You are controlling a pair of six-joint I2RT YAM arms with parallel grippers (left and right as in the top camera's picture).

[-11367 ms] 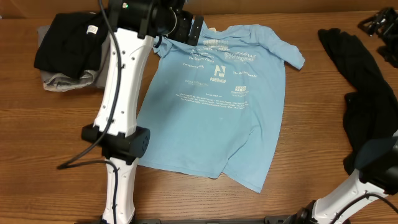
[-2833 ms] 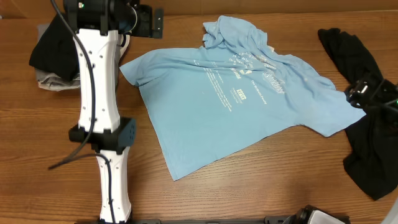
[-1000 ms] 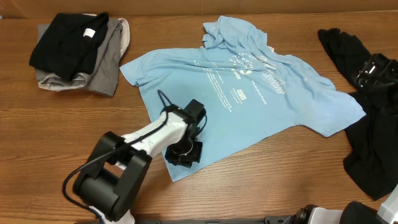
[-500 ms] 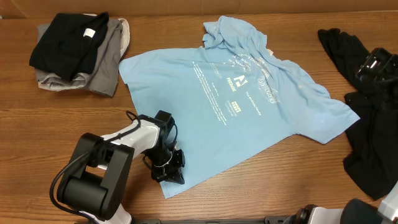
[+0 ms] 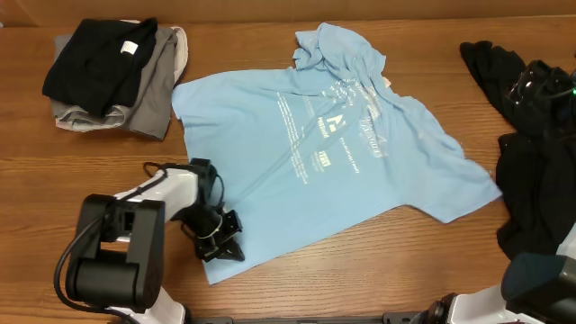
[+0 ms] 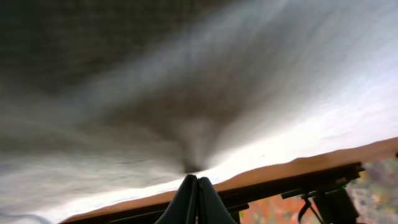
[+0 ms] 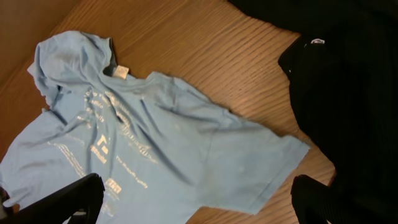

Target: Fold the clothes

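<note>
At your far left a folded stack (image 5: pixel 108 76) of black cloth over grey sits on the wood-grain table (image 5: pixel 360 279). Your left gripper (image 5: pixel 219 243) lies low at the near corner of the light blue T-shirt (image 5: pixel 342 171), jaws pinched together on the soft hem, and creases fan out from the pinch. The shirt is spread mid-table with its white print up and its collar bunched. At the right, your right gripper (image 7: pixel 194 202) hangs with jaws wide apart by a crumpled black garment (image 5: pixel 531 189).

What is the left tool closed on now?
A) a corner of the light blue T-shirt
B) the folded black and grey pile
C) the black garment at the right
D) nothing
A: the left tool pinches the light blue T-shirt at its near corner, with creases running to it.
</note>
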